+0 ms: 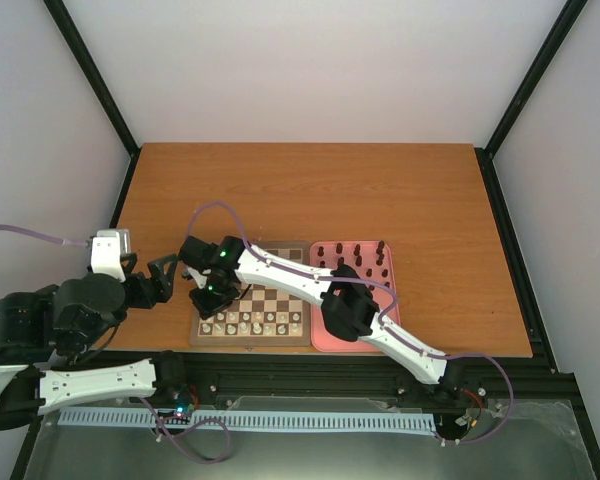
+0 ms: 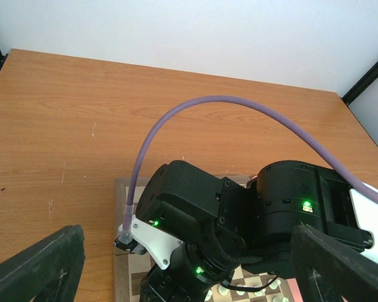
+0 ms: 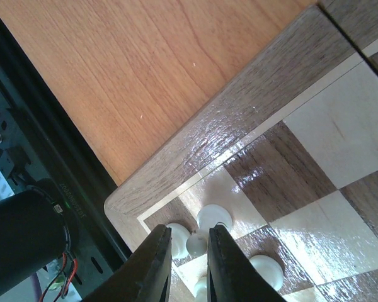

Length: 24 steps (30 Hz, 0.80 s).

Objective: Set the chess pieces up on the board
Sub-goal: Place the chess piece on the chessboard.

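Observation:
The board (image 1: 250, 342) lies near the table's front edge, with white chess pieces (image 1: 260, 322) along its near rows. My right gripper (image 3: 188, 236) reaches across to the board's near left corner (image 3: 195, 157). Its jaws are shut narrowly on the round head of a white pawn (image 3: 214, 217), whose base rests on a light square. Other white pieces (image 3: 264, 267) stand close beside it. My left gripper (image 1: 165, 275) hovers wide open just left of the board with nothing in it; its fingers (image 2: 38, 264) frame the right arm's wrist. Dark pieces (image 1: 355, 258) stand on the pink tray.
The pink tray (image 1: 320, 340) sits against the board's right side, partly under the right arm's elbow (image 1: 345, 305). A purple cable (image 2: 239, 104) arches over the right wrist. The black frame rail (image 3: 25, 157) runs along the table's near edge.

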Tool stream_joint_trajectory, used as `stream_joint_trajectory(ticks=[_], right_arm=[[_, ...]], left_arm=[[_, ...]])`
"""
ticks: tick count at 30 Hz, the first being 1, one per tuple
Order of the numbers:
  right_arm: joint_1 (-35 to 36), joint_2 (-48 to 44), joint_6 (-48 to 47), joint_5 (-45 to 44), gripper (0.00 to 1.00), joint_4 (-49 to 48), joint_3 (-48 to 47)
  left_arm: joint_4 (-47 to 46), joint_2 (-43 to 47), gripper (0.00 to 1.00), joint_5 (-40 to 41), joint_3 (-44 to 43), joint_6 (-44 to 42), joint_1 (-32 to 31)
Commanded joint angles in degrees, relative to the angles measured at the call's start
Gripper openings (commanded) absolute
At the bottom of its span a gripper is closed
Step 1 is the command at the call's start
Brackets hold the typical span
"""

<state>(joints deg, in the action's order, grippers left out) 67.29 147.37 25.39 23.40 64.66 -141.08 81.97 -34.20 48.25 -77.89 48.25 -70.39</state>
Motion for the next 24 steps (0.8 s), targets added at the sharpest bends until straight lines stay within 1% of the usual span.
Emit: stream_joint_trajectory(ticks=[1,10,20,24], right_arm=[[0.70,1.08,-0.78,0.59,0.16,-0.26,-1.79],[0.17,0.45,-0.78,-0.89,0.20,-0.40,-1.95],[-1.13,-3.57,-1.97,-3.36,0.27,-1.56,-1.96],[-2.29,-6.10,-2.32,-5.47,0.36,-0.66,-1.87]], left_arm=[[0.15,0.38,1.00,0.65,0.16,0.79,0.34],[0.22,0.27,1.00,1.05,0.28,0.57,0.32],[0.13,0.02,1.00,1.29,0.22,0.45,0.32],[0.31,-0.29,1.00,1.49,-0.15,0.51,0.34]])
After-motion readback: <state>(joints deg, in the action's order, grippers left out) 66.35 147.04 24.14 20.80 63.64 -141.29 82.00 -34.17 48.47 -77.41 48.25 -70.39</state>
